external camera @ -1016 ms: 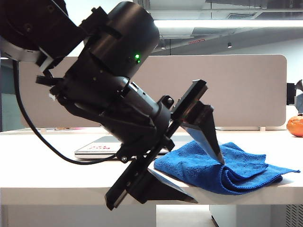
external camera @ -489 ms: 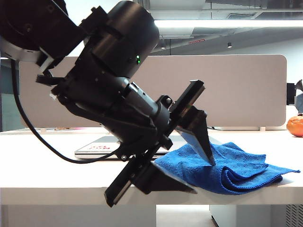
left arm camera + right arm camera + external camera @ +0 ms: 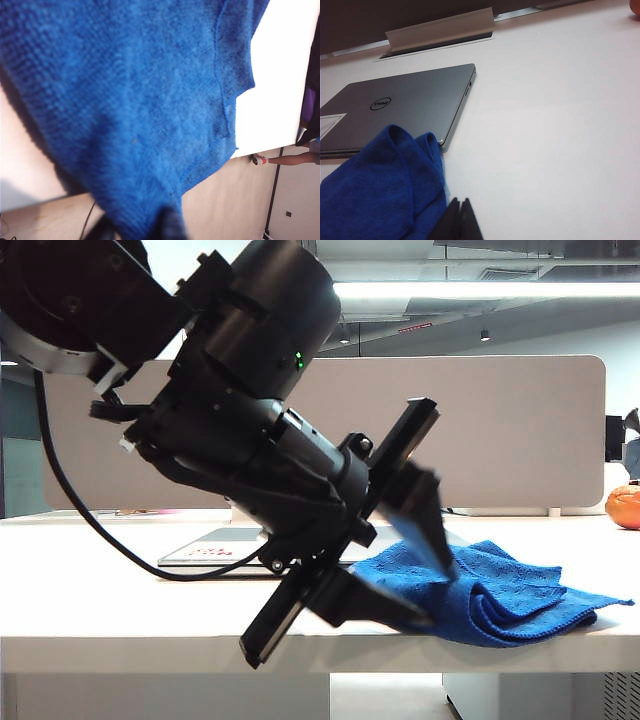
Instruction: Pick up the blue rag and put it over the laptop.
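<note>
— Where is the left gripper (image 3: pixel 425 580)?

— It sits low at the near edge of the white table (image 3: pixel 120 610), in the exterior view, right on the blue rag (image 3: pixel 500 590). One finger (image 3: pixel 425 515) presses onto the top of the cloth; the other lies along the table edge under the rag's near corner. The jaws stand partly apart with a fold of cloth between them. Whether they already grip it firmly is hard to tell, since the upper finger is blurred.

— And the rag itself?

— It lies bunched on the table, just beside the closed laptop (image 3: pixel 405 105) and overlapping its near corner in the right wrist view. The left wrist view is just over half filled by blue cloth (image 3: pixel 125 100).

— The right gripper (image 3: pixel 460 220)?

— It hangs above the table near the rag (image 3: pixel 380 190), touching nothing. Its dark fingertips meet in a point, so the jaws are together.

— Anything else?

— An orange object (image 3: pixel 624 506) sits at the far right.
</note>
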You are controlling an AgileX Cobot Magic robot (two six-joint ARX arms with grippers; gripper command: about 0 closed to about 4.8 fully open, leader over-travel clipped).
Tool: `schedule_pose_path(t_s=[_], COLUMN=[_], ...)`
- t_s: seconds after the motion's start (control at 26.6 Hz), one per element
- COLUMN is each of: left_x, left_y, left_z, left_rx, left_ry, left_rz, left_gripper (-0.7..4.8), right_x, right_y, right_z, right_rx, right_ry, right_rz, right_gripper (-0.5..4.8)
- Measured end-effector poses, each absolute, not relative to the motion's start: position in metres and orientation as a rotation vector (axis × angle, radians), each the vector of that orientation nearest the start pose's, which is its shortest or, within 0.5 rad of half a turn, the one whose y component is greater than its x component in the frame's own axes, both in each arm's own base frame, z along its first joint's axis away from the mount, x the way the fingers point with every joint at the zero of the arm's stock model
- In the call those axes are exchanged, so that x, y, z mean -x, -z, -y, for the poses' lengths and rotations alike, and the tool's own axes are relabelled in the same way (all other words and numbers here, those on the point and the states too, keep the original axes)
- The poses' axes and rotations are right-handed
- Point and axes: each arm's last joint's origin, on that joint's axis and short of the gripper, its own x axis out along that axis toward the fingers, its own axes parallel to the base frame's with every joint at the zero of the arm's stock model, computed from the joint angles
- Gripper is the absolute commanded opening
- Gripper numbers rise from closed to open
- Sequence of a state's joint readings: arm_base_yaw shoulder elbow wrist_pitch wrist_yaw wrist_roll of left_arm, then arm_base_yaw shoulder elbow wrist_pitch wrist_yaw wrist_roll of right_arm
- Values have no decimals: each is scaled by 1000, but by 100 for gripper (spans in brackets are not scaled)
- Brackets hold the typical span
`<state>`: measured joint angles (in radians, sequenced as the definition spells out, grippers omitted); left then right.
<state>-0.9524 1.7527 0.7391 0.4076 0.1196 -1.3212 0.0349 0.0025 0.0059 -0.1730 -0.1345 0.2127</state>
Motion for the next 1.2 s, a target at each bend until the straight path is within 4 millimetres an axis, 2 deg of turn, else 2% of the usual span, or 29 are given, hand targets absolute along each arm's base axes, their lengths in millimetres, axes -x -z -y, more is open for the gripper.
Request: schedule_pose_path(t_s=[0.08, 0.26, 0.6, 0.87, 1.02, 1.2], left_x=[-187, -187, -189, -198, -212, -229], left_y=[-130, -130, -133, -153, -170, -192], left_z=[269, 269, 271, 276, 280, 286], left_rx=[899, 898, 905, 996, 939, 905], left_ry=[476, 475, 515, 710, 852, 937], left_rz=[-1140, -1141, -1107, -973, -933, -898], left_gripper=[101, -8, -6, -6, -6, -6], right_x=[-96, -96, -96, -96, -96, -96], right_y=[-149, -149, -149, -149, -149, -149], right_z=[-7, -7, -7, -7, -7, -7], right_rx=[-220, -220, -220, -220, -221, -220], right_ry=[-151, -151, -151, -151, -151, -151], right_rz=[-187, -187, -187, -187, -188, -188], right_gripper=[-5, -5, -5, -5, -5, -5])
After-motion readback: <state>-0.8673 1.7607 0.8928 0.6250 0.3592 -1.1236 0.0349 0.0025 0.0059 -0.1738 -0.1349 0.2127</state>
